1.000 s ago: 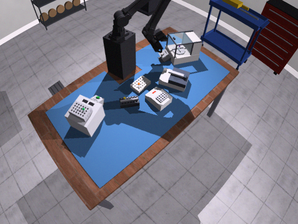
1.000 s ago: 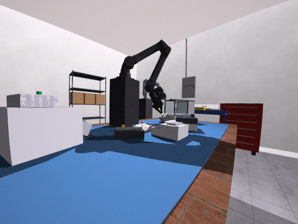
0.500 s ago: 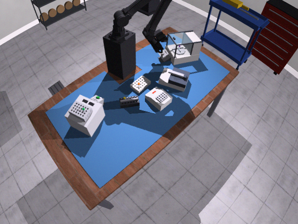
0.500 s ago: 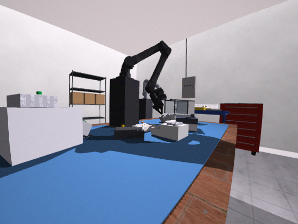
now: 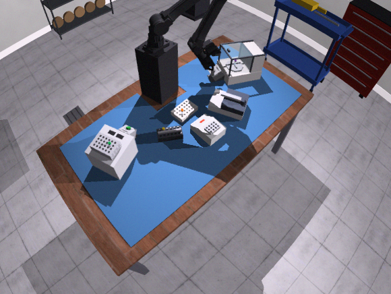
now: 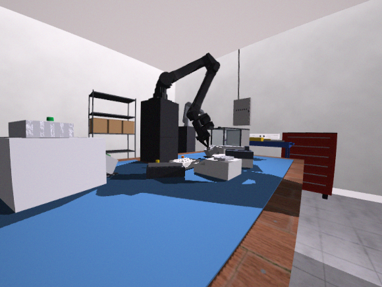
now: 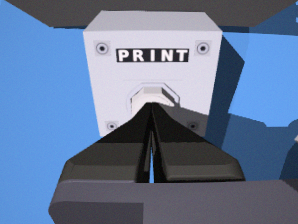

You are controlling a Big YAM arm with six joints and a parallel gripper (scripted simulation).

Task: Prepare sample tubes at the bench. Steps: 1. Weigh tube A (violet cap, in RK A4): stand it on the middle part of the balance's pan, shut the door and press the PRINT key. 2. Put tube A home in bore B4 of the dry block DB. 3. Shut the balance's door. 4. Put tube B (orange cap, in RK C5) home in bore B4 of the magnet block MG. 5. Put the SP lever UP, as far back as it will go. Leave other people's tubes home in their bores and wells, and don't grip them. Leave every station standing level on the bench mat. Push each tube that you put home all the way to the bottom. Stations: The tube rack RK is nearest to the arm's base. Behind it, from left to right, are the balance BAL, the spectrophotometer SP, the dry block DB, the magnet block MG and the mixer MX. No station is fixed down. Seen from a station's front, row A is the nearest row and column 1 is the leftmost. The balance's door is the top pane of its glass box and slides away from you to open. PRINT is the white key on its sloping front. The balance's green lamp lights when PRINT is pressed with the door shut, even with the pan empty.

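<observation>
My gripper [image 7: 151, 111] [image 5: 213, 69] [image 6: 205, 145] is shut and empty. Its tips rest against the white PRINT key [image 7: 166, 90] on the sloping front panel [image 7: 152, 32] [image 5: 217, 73] of the balance [image 5: 243, 75] [image 6: 230, 135]. Tube A's violet cap [image 5: 235, 61] shows inside the glass box, over the round pan. The top pane [image 5: 247, 45] seems to cover the box. Tube B's orange cap [image 5: 182, 110] stands in the white rack RK [image 5: 191, 105], in front of the arm's base.
The spectrophotometer SP [image 5: 229, 102] sits beside the balance, then the dry block DB [image 5: 207, 129] and the dark magnet block MG [image 5: 169, 133] with a yellow-capped tube [image 5: 163, 128]. The mixer MX [image 5: 111, 150], holding a green-capped tube [image 5: 108, 143], is farthest off.
</observation>
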